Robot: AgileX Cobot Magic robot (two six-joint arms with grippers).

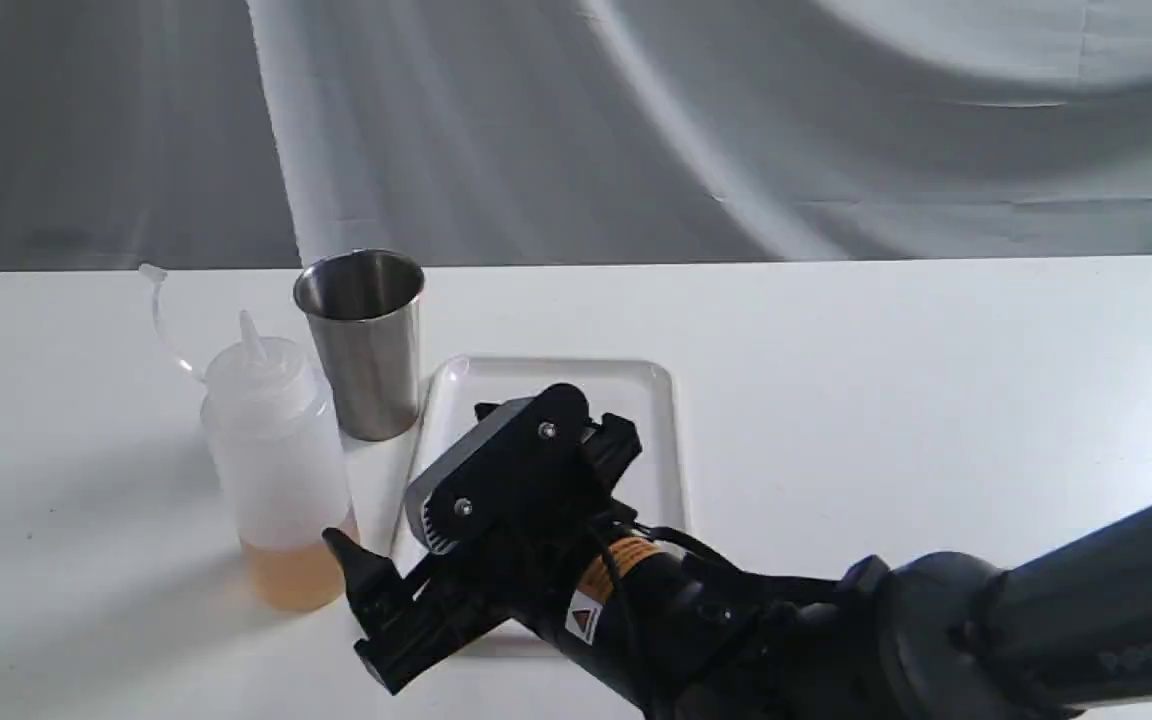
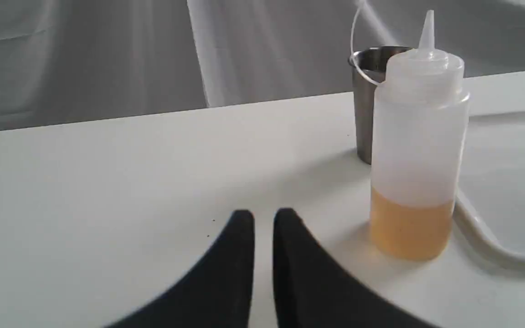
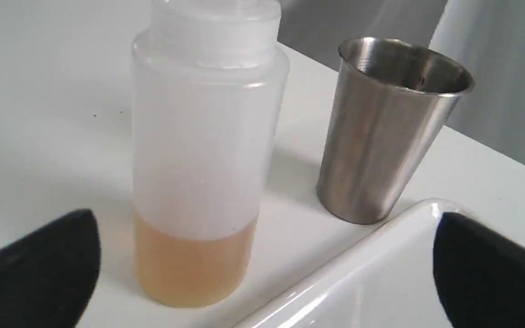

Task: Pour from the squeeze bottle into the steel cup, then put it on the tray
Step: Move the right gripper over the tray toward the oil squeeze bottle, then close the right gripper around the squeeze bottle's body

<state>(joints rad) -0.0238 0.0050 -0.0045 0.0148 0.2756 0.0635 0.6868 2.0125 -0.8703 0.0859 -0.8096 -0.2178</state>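
Right wrist view: right jaws wide open, empty, facing squeeze bottle (image 3: 198, 150), upright on desk (image 3: 39, 114) beside tray (image 3: 335, 262), near steel cup (image 3: 381, 136). Left jaws nearly shut, idle. Grasp pending; next, straddle bottle, close.

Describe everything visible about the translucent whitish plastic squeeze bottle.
The translucent whitish plastic squeeze bottle is a cylinder with a pointed nozzle, uncapped, its thin cap strap curving up to one side. Amber liquid fills only its lowest part. It stands upright on the white table, close beside the brushed-steel cup and just off the rim of the white rectangular tray. Nothing grips it: the right gripper's black fingers sit open to either side, apart from it.
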